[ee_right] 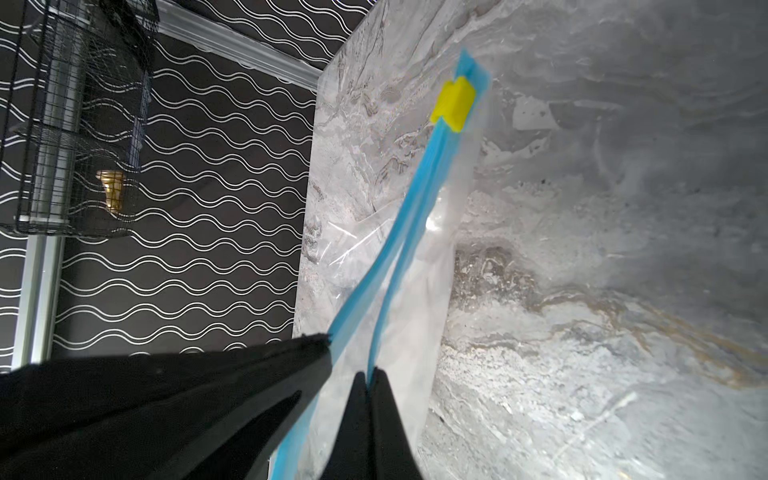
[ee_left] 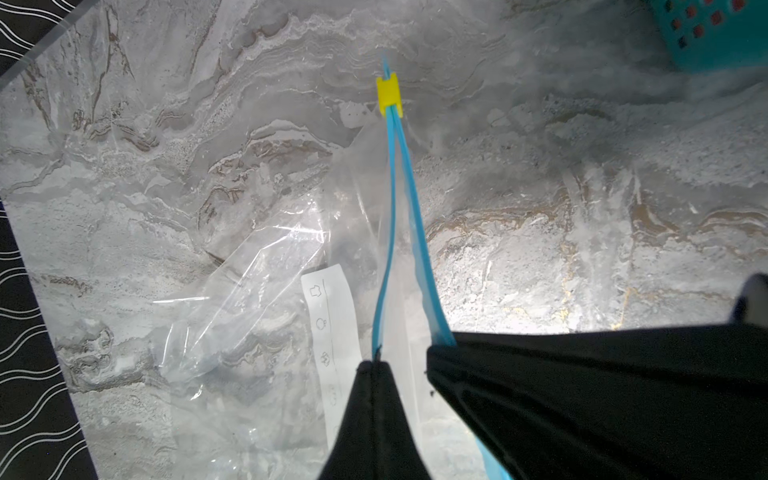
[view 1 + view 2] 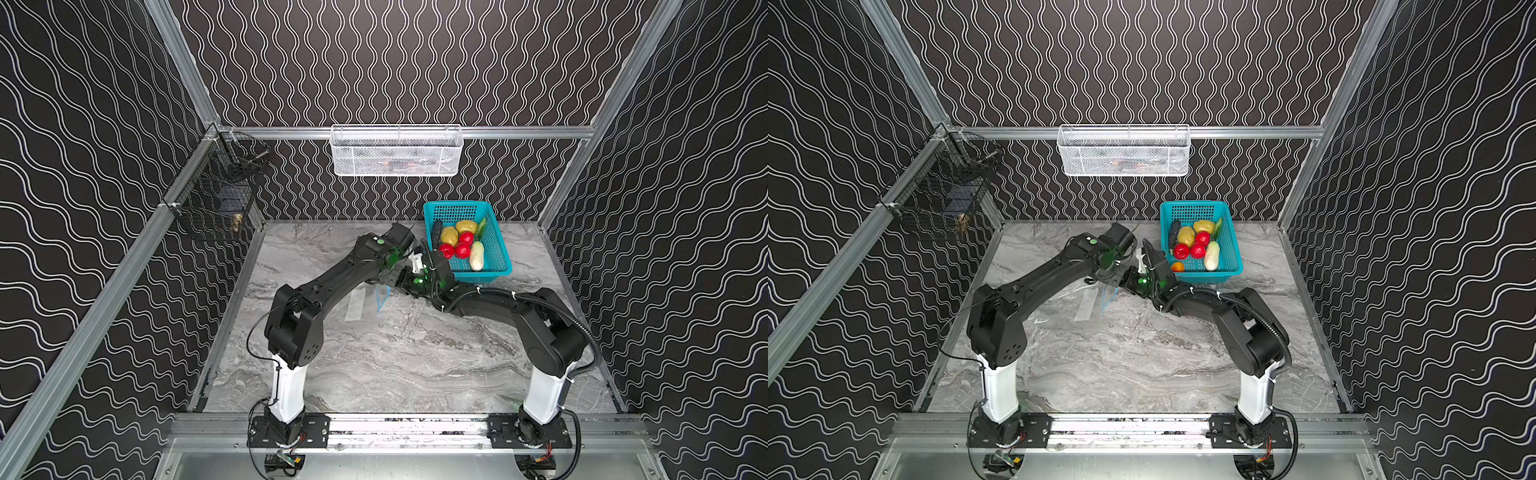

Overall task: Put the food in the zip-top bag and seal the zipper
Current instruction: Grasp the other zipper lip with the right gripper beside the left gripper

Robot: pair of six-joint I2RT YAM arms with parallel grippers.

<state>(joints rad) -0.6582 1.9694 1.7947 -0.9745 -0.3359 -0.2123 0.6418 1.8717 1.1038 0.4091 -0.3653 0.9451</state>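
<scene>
Left gripper (image 2: 374,365) and right gripper (image 1: 366,376) each pinch one side of the zipper (image 1: 432,162) of the bag (image 2: 249,291); the food (image 3: 462,250) lies in the basket (image 3: 482,276) at two o'clock.

Black arms (image 3: 332,286), white base links (image 3: 286,386), green LEDs (image 3: 380,241), corrugated cable (image 3: 582,328).

Lab robot cell: aluminium framing (image 3: 519,133), wave-patterned walls (image 3: 395,62), marble tabletop (image 3: 395,361).

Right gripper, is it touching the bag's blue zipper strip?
Touching. The right wrist view shows the right gripper shut on one lip of the zipper, whose blue strip runs between its fingertips.
</scene>
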